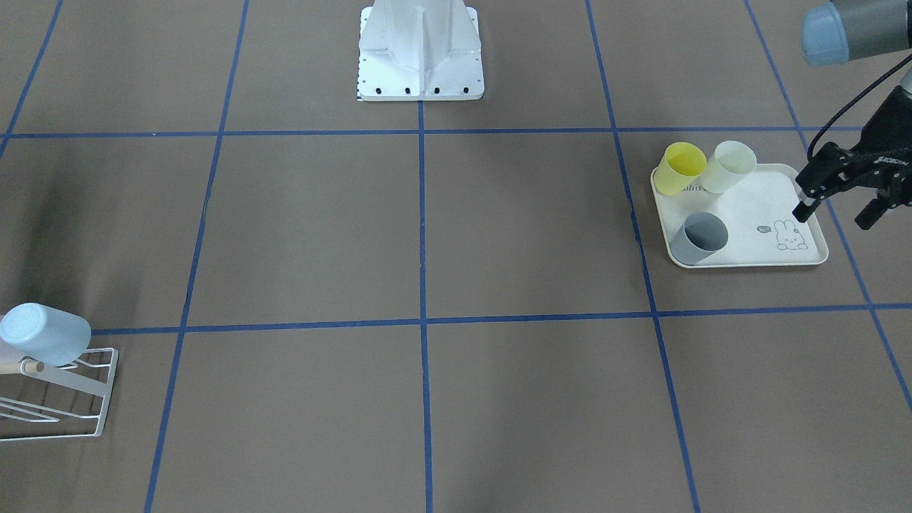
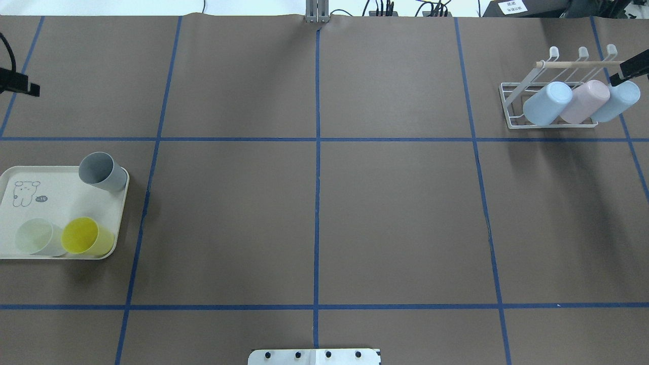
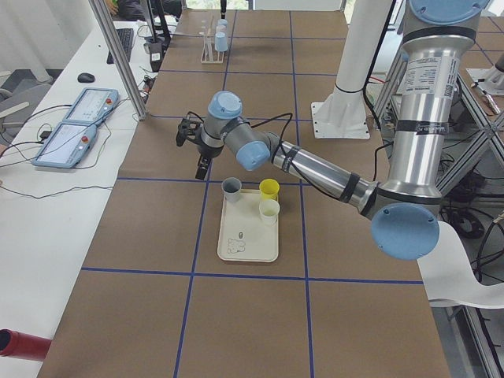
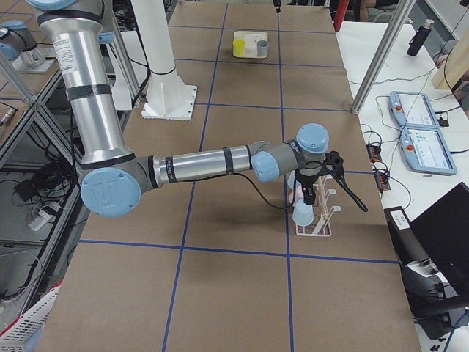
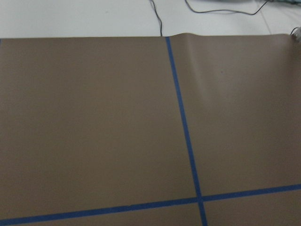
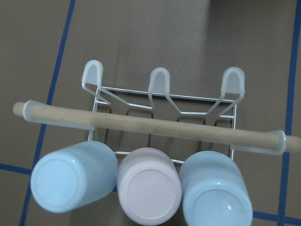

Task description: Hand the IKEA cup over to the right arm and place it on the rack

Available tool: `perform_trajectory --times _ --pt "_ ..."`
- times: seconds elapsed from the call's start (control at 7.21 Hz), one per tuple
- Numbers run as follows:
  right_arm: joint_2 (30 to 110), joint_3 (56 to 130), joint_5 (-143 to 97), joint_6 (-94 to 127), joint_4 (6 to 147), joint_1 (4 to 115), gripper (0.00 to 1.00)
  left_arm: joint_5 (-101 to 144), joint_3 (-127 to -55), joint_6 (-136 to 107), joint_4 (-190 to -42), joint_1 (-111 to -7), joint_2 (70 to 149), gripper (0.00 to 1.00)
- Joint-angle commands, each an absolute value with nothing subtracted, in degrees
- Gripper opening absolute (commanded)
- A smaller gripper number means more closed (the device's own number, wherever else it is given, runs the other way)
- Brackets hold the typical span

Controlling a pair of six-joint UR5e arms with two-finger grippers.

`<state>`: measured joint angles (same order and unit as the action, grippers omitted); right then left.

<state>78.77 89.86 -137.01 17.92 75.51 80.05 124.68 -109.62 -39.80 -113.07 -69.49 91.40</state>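
The white wire rack with its wooden dowel stands at the far right. Three cups hang on it upside down: a light blue cup, a pink cup and another light blue cup. My right gripper hovers over the rack's right end, open and holding nothing. A grey cup, a yellow cup and a white cup stand upright on the cream tray. Beyond the tray's outer edge, my left gripper hangs open and empty.
Blue tape lines divide the brown table into squares. The robot's white base plate sits at the middle of the robot's edge. In the side views, teach pendants and cables lie on a white bench beyond the table's far edge.
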Motion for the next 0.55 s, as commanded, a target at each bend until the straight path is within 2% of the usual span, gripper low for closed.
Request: perform_trajectory --times 0.0,0.14,0.42 --pt "82.5 96.6 -137.3 20.9 75.5 80.1 0.98 125.2 -110.6 -39.3 -112.0 -66.6 82.6 1.00" --pt "82.5 97.3 -137.4 23.1 75.4 80.0 0.98 125.5 -110.9 -40.7 -112.2 -65.1 79.7 1.00" --pt "83.1 98.1 -137.5 23.6 75.4 79.9 0.98 124.8 -110.9 -41.2 -112.1 -58.8 79.6 1.00"
